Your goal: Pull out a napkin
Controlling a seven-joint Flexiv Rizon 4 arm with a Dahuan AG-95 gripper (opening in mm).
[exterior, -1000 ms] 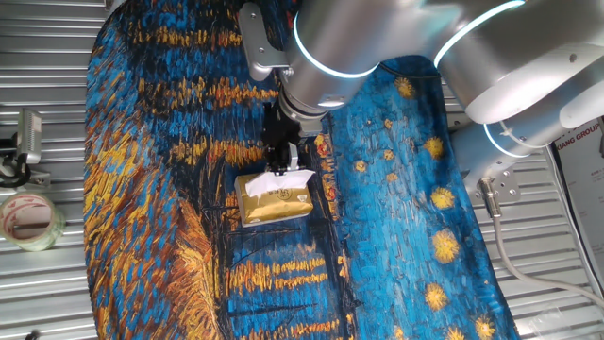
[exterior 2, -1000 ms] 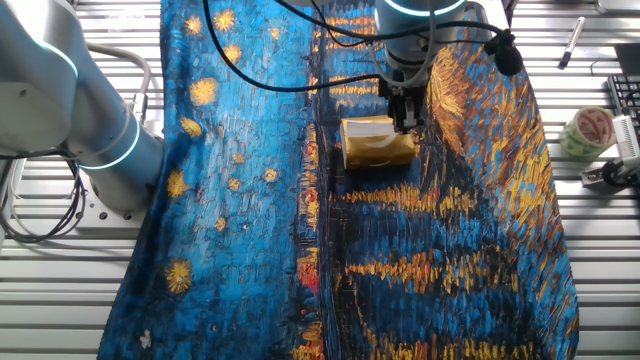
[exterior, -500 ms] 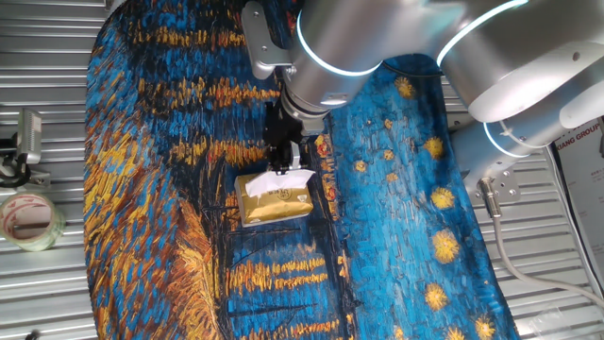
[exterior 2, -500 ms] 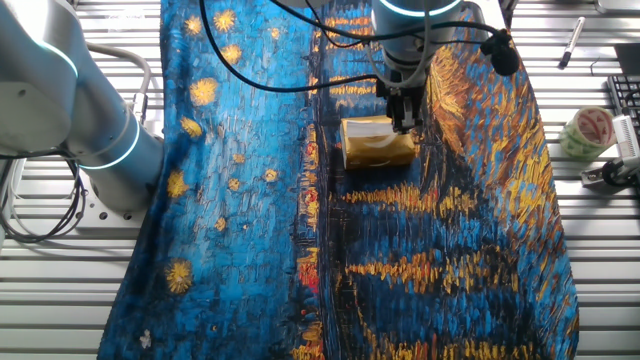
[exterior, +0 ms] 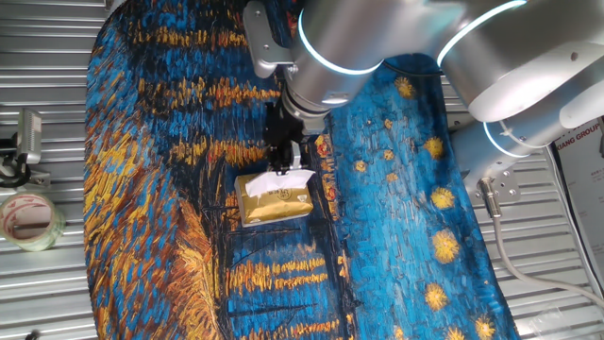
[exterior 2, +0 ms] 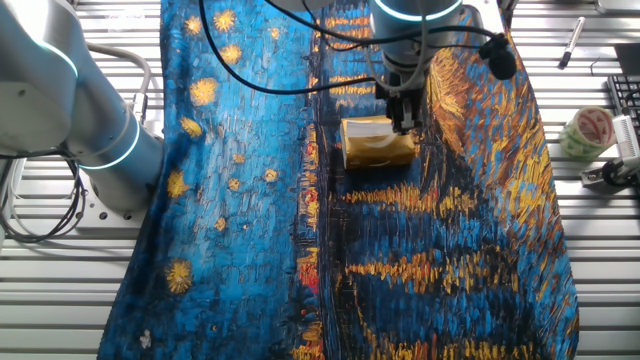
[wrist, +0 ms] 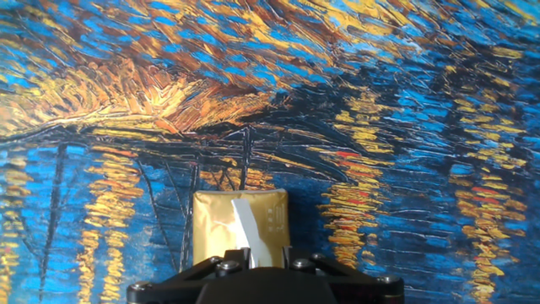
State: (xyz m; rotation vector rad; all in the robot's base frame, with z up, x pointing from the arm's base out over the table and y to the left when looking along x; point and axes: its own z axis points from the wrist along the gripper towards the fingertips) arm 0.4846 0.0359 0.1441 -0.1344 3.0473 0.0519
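A gold-yellow tissue pack lies on the blue and orange painted cloth, near its middle. A white napkin sticks out of the pack's top. My gripper stands straight down over the pack, its fingers closed together on the napkin's edge. In the other fixed view the gripper is at the pack's right end. In the hand view the pack sits just in front of the gripper, and the napkin runs as a white strip up between the fingers.
A roll of tape and a metal clamp lie on the slatted table left of the cloth; the tape also shows in the other fixed view. A pen lies at the far right. The arm's base stands beside the cloth.
The arm has not moved. The pack and the napkin look the same.
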